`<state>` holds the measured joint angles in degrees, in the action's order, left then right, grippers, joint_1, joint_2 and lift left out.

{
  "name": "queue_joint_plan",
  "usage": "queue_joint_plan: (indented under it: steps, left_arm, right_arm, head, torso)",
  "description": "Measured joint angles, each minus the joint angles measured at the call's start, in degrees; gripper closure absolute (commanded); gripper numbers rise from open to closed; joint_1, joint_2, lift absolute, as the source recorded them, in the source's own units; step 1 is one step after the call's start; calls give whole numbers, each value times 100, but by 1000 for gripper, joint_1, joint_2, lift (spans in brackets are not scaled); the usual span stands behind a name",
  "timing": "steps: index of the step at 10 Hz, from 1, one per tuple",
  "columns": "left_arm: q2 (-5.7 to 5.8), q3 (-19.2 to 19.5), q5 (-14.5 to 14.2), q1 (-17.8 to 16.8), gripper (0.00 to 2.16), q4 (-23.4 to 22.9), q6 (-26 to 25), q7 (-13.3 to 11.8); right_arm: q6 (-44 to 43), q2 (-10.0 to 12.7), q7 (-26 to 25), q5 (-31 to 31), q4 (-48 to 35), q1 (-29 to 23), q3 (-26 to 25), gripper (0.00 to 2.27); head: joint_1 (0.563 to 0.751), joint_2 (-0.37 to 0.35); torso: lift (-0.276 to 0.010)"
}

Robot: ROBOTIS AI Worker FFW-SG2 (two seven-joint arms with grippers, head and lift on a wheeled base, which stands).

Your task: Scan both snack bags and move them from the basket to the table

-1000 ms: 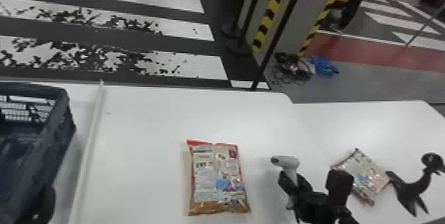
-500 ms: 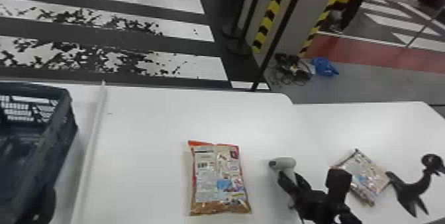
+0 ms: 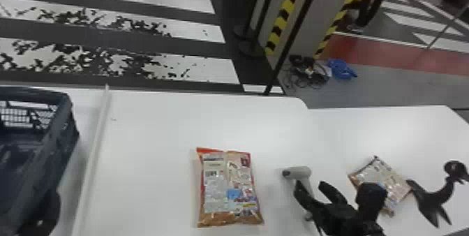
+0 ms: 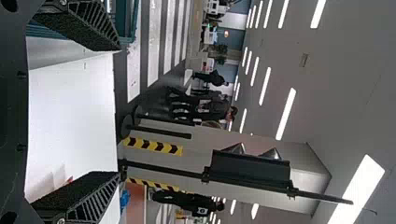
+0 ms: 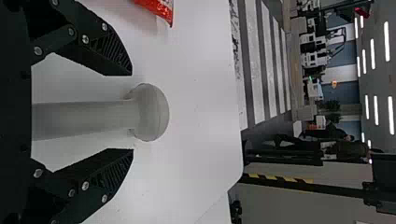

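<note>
Your right gripper [image 3: 310, 185] is spread, its black, ribbed fingers standing on either side of the scanner's handle, with space showing along both flanks. The scanner [image 3: 300, 172] is smooth and pale grey, with a rounded head and a straight, slim handle. Your left gripper [image 3: 42, 218] is parted too, with nothing between its fingers; it is near the basket [image 3: 56, 155], dark blue-grey plastic with a lattice wall and a thick rim.

Beside the scanner, toward your left, one bag [image 3: 228, 190] lies flat on the table [image 3: 157, 130]: glossy, crinkled film, red at a top corner, brown along the bottom. The other bag [image 3: 380, 181], smaller in view and turned at a slant, lies to the right of the scanner, just beside a black stand [image 3: 432, 198] with a curved neck and pointed prongs.

The table is white and matte, with a rounded far corner where another white top [image 3: 394, 127] adjoins it. A pale raised strip [image 3: 94, 158] runs between the basket and the first bag. Beyond, you have dark floor with broad white stripes, some flaking into ragged patches, then grey and red floor. A grey pillar [image 3: 321, 8] carries yellow-and-black bands; tangled black cables [image 3: 307, 71] and a crumpled blue heap [image 3: 341, 68] lie near its foot.
</note>
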<state>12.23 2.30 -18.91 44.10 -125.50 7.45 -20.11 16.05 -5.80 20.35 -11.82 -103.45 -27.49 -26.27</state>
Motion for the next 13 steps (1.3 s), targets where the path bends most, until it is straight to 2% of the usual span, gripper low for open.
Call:
queue_joint_plan:
  steps: [3, 6, 11, 13]
  left_arm:
    - [-9, -19, 2, -63, 33, 57, -3, 4]
    - [-18, -41, 34, -126, 33, 108, -4, 25]
    - [-10, -49, 44, -237, 33, 241, -4, 33]
    - [23, -54, 39, -261, 33, 254, -15, 35]
  right_arm:
    - [17, 180, -33, -184, -940, -476, 96, 53]
    - [403, 318, -292, -212, -1877, -944, 629, 56]
    - [1421, 405, -340, 76, -2224, -883, 1566, 63]
    - [1906, 402, 49, 19, -1984, -550, 1421, 63]
  head:
    - [695, -341]
    - [695, -250]
    - [695, -98]
    - [695, -89]
  torso:
    - [-98]
    - [-98]
    - [-98]
    - [-98]
